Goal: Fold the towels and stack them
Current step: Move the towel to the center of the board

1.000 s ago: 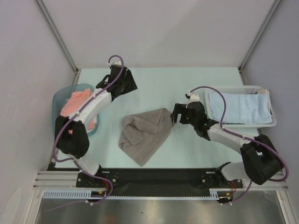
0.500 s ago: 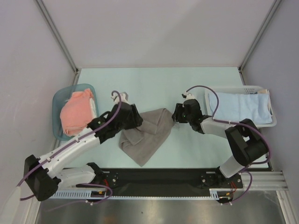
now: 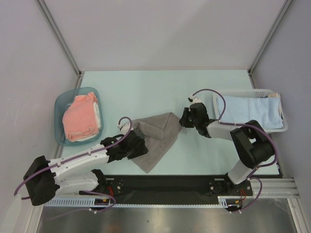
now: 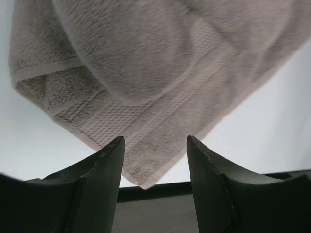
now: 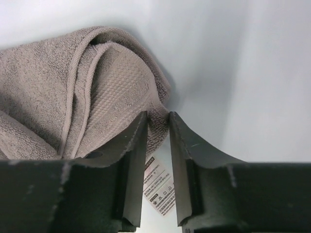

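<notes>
A crumpled grey towel [image 3: 156,132] lies mid-table, its lower corner pointing at the near edge. My right gripper [image 3: 181,122] is at its right corner, jaws narrowed onto the towel's hem [image 5: 158,109], with the white label [image 5: 158,185] lying flat between the fingers. My left gripper [image 3: 140,148] sits at the towel's lower left edge, open; in the left wrist view the towel [image 4: 146,73] spreads beyond the gripper [image 4: 155,141] and its corner shows in the gap, untouched. A salmon-pink towel [image 3: 80,119] lies in the blue tub. A light blue towel [image 3: 248,111] lies in the white basket.
The translucent blue tub [image 3: 59,108] stands at the left edge. The white lattice basket [image 3: 252,130] stands at the right edge. A black rail [image 3: 165,183] runs along the near edge, just below the towel's lower corner. Walls close in the back and sides.
My left arm has swung from beside the tub down to the grey towel's lower left edge. My right gripper has narrowed onto the towel's right corner.
</notes>
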{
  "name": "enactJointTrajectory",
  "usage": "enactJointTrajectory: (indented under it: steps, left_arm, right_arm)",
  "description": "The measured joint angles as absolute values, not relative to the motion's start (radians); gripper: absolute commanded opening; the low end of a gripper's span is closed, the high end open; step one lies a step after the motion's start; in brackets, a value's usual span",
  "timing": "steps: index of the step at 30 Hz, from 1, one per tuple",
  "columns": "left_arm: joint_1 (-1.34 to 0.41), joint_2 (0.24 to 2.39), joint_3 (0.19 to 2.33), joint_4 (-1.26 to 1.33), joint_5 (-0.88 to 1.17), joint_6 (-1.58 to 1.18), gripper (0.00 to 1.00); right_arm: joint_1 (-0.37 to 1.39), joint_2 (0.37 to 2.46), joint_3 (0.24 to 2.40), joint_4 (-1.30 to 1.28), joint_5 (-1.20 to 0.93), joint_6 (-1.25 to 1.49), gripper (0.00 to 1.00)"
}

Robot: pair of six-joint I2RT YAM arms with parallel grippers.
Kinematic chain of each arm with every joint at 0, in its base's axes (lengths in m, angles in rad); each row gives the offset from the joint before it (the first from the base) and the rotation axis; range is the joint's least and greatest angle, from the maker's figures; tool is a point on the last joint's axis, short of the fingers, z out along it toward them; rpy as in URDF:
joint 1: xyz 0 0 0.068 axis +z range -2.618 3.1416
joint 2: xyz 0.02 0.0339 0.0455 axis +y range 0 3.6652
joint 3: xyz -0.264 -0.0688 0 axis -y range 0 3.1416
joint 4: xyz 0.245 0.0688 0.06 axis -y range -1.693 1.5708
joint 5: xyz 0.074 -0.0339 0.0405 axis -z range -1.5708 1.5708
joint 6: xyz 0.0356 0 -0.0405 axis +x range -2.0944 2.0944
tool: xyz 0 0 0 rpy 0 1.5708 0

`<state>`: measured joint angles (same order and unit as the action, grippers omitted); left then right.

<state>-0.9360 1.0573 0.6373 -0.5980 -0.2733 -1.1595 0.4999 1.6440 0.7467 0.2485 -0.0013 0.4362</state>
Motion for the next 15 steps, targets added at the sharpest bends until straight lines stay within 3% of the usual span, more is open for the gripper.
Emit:
enactJointTrajectory:
  steps: [5, 6, 9, 15]
  left_arm:
    - [-0.925, 1.148, 0.595, -0.571, -0.269, -1.197, 0.53]
    - [-0.915, 1.168, 0.595, -0.559, -0.265, -1.196, 0.44]
    - [-0.852, 1.225, 0.595, -0.517, -0.249, -1.177, 0.30]
    - [-0.639, 1.354, 0.659, -0.475, -0.258, -1.063, 0.00]
  right_arm:
    - [0.500, 1.644, 0.747, 0.250, -0.008, 0.437, 0.12]
    - [0.500, 1.644, 0.747, 0.250, -0.010, 0.437, 0.06]
    - [0.501, 1.642, 0.747, 0.245, -0.009, 0.442, 0.01]
    - [0.505, 1.559, 0.747, 0.152, 0.014, 0.470, 0.00]
